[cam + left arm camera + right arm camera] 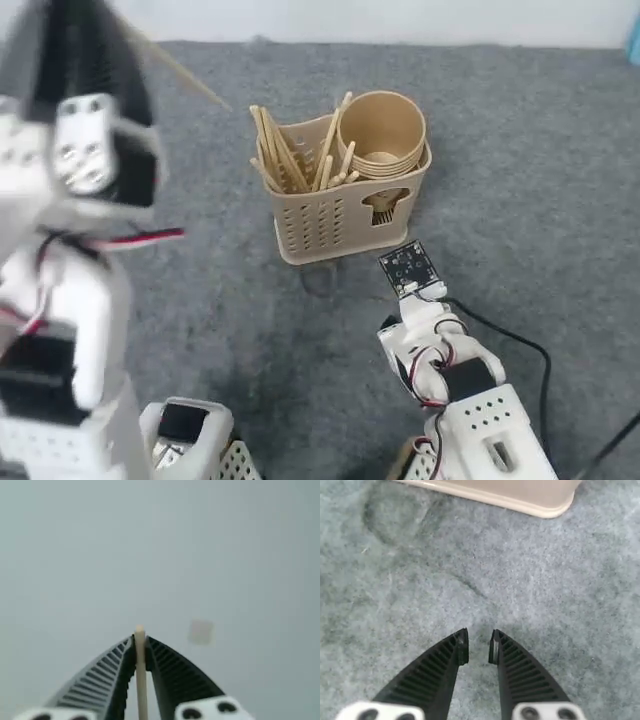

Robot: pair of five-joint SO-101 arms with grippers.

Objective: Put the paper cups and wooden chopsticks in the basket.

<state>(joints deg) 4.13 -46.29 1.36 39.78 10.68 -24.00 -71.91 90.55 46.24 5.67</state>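
Note:
A beige slotted basket (330,225) stands on the grey carpet. Several wooden chopsticks (283,155) lean in its left part, and stacked paper cups (382,130) fill its right part. My left gripper (140,640) is raised high at the far left and is shut on one wooden chopstick (140,680). In the high view that chopstick (185,75) slants out toward the basket. My right gripper (478,647) hovers low over bare carpet just in front of the basket's base (520,497). It is open by a narrow gap, with nothing between its fingers.
Grey carpet (530,170) spreads around the basket on all sides. The right arm's body (440,350) and its black cable (530,350) lie at the front right. White arm bases (190,440) sit at the front edge. The left arm's bulk (60,300) rises along the left side.

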